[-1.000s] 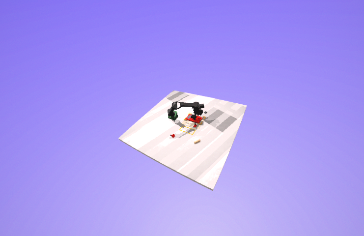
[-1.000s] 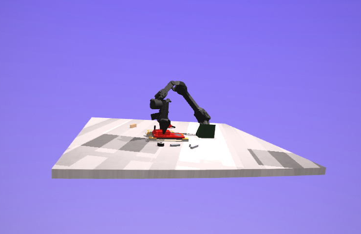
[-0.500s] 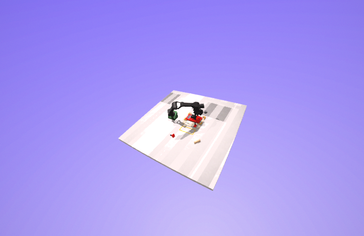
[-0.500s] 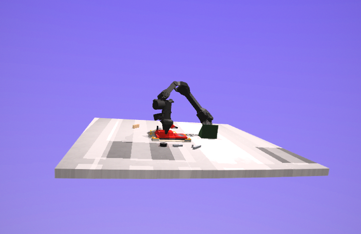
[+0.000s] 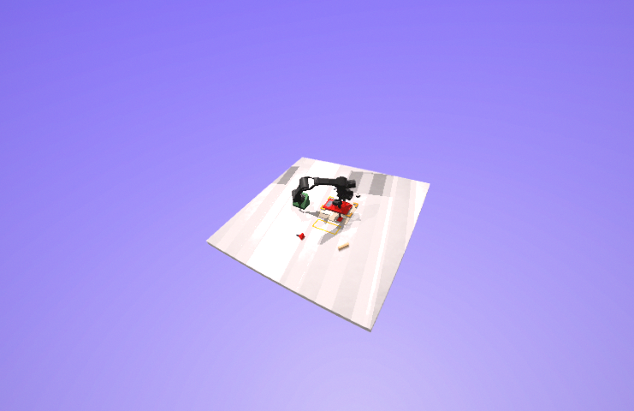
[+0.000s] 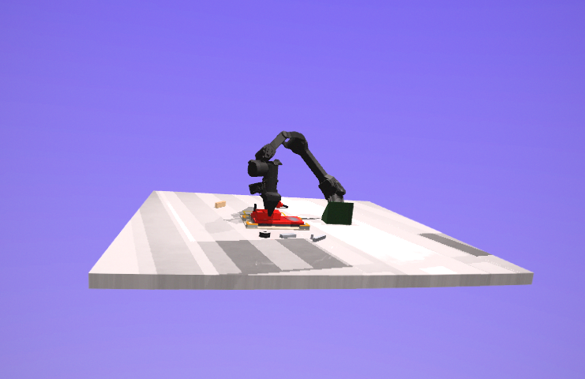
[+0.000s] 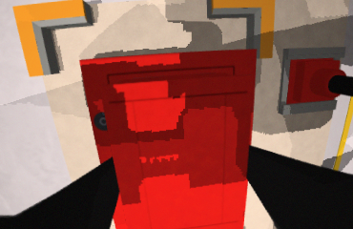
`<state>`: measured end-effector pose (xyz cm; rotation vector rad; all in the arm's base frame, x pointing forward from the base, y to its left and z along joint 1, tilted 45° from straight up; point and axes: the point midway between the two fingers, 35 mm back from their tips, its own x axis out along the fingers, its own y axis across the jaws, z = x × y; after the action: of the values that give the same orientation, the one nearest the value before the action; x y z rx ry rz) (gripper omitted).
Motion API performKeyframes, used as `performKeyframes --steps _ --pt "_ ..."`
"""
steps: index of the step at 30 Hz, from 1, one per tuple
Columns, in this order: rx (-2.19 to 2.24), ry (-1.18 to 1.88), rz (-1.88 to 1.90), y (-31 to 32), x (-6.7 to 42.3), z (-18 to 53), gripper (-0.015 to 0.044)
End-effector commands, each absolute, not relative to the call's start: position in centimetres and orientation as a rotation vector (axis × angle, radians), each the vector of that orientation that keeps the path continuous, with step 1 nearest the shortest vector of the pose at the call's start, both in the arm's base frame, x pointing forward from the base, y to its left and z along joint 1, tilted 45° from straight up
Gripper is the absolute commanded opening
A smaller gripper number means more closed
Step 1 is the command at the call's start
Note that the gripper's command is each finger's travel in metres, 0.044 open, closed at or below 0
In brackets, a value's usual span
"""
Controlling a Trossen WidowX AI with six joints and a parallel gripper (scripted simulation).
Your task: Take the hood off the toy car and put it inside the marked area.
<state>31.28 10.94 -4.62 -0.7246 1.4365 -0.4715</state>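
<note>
The red toy car [image 5: 330,209] [image 6: 289,220] [image 7: 91,76] sits on a pale board between corner brackets. Its red hood [image 6: 262,215] [image 7: 208,138] is a raised panel on the body; whether it is lifted slightly I cannot tell. My gripper [image 5: 339,208] [image 6: 270,213] [image 7: 180,156] points down and is shut on the hood, one black finger against each long side. The fingers hide part of the car in the top and exterior views. The marked area, a yellow outline [image 5: 324,229] [image 7: 345,124], lies on the table beside the board.
A red part with a black stem [image 5: 340,218] [image 7: 313,81] stands in a grey holder beside the car. A small red and black piece [image 5: 301,235] and a wooden block [image 5: 343,247] [image 6: 219,204] lie farther out. A black round piece [image 6: 264,234] and grey pieces [image 6: 287,235] lie past the board.
</note>
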Motion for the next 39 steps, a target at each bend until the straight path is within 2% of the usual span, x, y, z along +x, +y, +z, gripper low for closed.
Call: performKeyframes --steps 1,39 --pt "-0.715 1.431 -0.465 11.5 31.4 -4.2 0.0" --pt "-0.715 1.433 -0.464 14.2 31.0 -1.5 0.0"
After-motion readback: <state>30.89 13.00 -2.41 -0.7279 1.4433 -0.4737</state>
